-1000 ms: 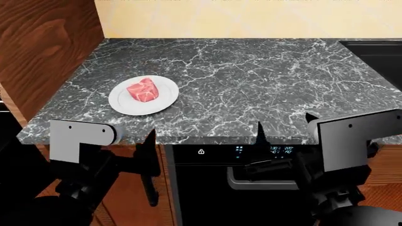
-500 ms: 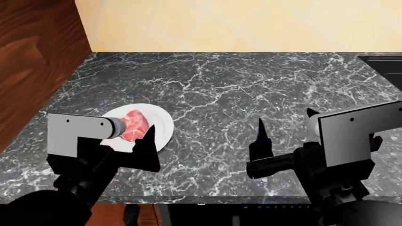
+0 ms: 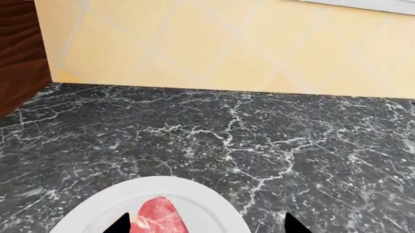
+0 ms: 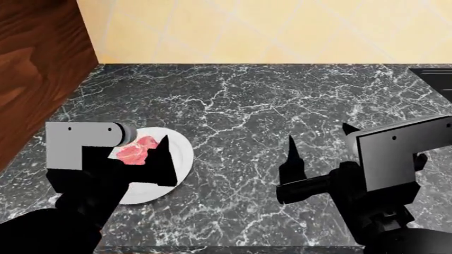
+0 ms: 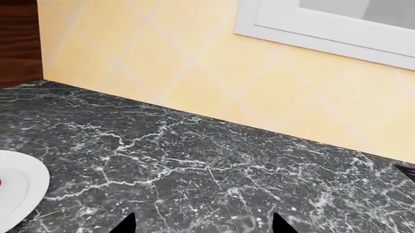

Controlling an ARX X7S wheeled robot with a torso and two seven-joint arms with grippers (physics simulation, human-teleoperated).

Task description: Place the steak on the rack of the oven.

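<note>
We've raised the view and brought the left gripper (image 4: 137, 159), jaws spread and empty, toward the steak (image 3: 159, 219) on the white plate (image 4: 185, 153); right gripper (image 4: 318, 153) likewise spread and idle, pick-up comes next.

Lighting: even, bright, diffuse; no visible source. Shadows: faint, none cast clearly on the marbled surface (image 4: 282, 106). Glare: none; white plate (image 3: 214, 208) evenly lit, unclipped. Focus: sharp edge to edge in all three views, no blur, no edge distortion. Black arm parts render as flat silhouettes without detail.
</note>
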